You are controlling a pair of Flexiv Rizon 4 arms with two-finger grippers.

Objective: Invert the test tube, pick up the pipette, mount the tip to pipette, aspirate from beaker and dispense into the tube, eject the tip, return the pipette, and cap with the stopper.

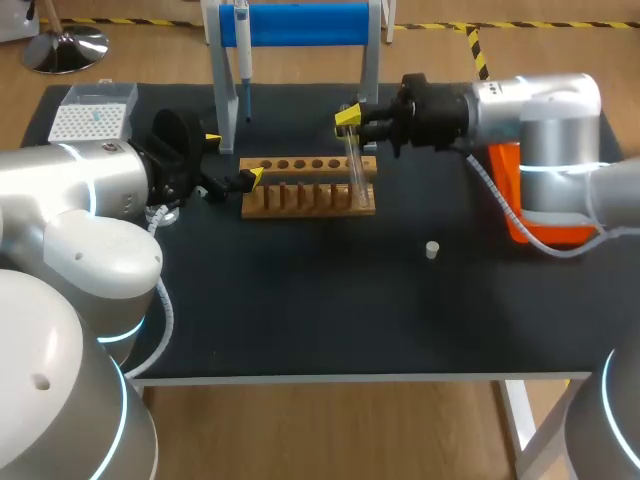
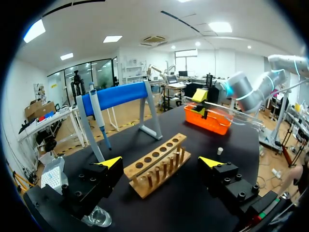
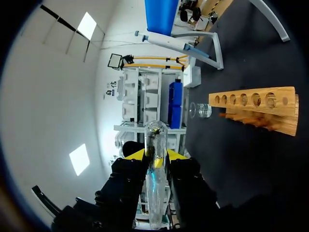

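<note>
- Your right gripper is clamped on the test tube, held at the wooden rack's right end, toward the table's rear edge.
- Your left gripper, fingers apart, sits at the rack's left end.

Black table with wooden rack, pipette stand, tip box, beaker, orange bin, stopper.
</note>
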